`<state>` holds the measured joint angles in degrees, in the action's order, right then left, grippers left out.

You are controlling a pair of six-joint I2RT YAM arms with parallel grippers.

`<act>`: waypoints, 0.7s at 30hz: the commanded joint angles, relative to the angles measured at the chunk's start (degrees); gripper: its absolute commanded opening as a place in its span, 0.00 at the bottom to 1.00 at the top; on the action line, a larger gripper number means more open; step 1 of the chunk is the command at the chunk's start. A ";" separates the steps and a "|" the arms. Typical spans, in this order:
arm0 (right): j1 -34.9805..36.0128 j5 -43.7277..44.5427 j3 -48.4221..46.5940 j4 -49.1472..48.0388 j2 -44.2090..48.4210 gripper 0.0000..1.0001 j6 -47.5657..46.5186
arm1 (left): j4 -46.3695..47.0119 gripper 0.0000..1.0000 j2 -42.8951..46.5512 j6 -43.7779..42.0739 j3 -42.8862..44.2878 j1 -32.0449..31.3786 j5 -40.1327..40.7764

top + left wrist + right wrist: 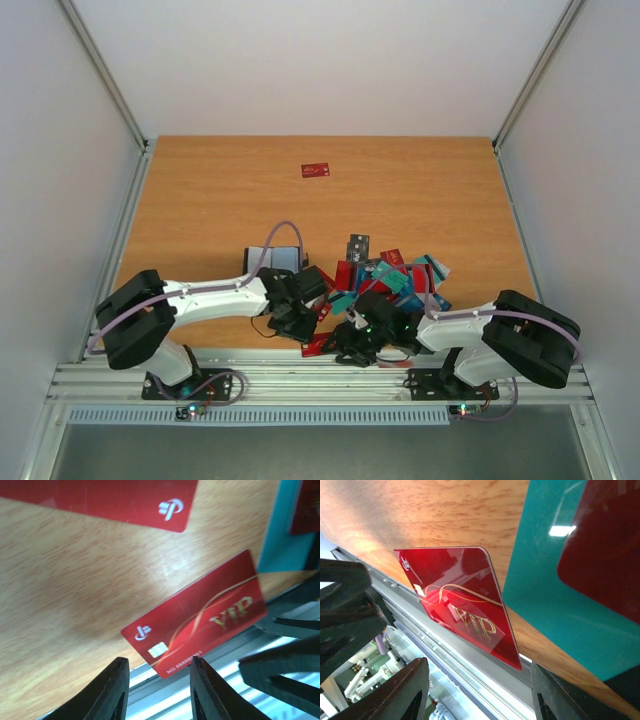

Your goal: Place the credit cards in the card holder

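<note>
A red VIP credit card [195, 622] lies at the table's near edge, one corner hanging over the metal rail; it also shows in the right wrist view [460, 600] and the top view [317, 345]. My left gripper [160, 695] is open and empty, just short of that card's chip end. My right gripper [477, 700] is open and empty, facing the card's other end. A pile of red, teal and dark cards [390, 280] lies behind the grippers. One red card [315, 170] lies alone far back. I cannot make out the black card holder.
A teal card [555, 580] with a dark red card [605, 545] on it lies just right of the VIP card. Another red card [110, 500] lies beyond it. The aluminium rail [300, 375] runs along the table's near edge. A grey-blue flat thing [275, 258] sits behind the left wrist.
</note>
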<state>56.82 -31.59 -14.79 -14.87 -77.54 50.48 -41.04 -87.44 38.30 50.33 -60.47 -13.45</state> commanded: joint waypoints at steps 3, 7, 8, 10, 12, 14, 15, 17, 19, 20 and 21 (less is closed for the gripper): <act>-0.13 6.58 -1.43 3.61 -2.07 0.57 -1.22 | 2.40 0.35 -4.26 -2.19 -0.48 0.31 -1.31; -0.13 6.80 -1.71 4.01 -2.35 0.57 -1.19 | 2.97 0.35 -6.09 -3.09 0.28 0.35 -1.09; -0.13 6.74 -1.81 4.17 -2.43 0.57 -1.17 | 3.20 0.35 -6.24 -3.31 0.33 0.35 -1.20; -0.13 6.79 -1.99 4.36 -2.69 0.57 -1.24 | 3.72 0.34 -6.53 -3.56 0.09 0.39 -1.52; -0.06 6.82 -2.09 4.50 -2.77 0.57 -1.17 | 4.05 0.34 -6.87 -3.91 -0.19 0.35 -1.66; -0.04 7.03 -2.17 4.58 -2.79 0.57 -1.22 | 4.24 0.34 -7.40 -4.40 -0.46 0.35 -1.75; -0.04 7.17 -2.24 4.66 -2.79 0.57 -1.26 | 4.29 0.34 -7.68 -4.90 -0.61 0.35 -1.75; -0.04 7.37 -2.41 4.63 -2.79 0.56 -1.41 | 4.53 0.34 -7.98 -5.39 -1.10 0.35 -2.04; -0.05 7.64 -2.67 4.59 -2.79 0.55 -1.60 | 4.99 0.34 -8.09 -5.72 -1.72 0.35 -2.55; 0.02 7.73 -2.77 4.45 -2.79 0.55 -1.68 | 5.13 0.34 -8.22 -5.84 -1.99 0.35 -2.76; -0.01 7.89 -2.83 4.02 -2.87 0.54 -1.74 | 5.31 0.34 -8.39 -6.00 -2.17 0.34 -3.05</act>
<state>57.23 -31.11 -16.80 -11.92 -78.63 50.09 -38.94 -93.06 34.04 49.91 -60.07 -15.22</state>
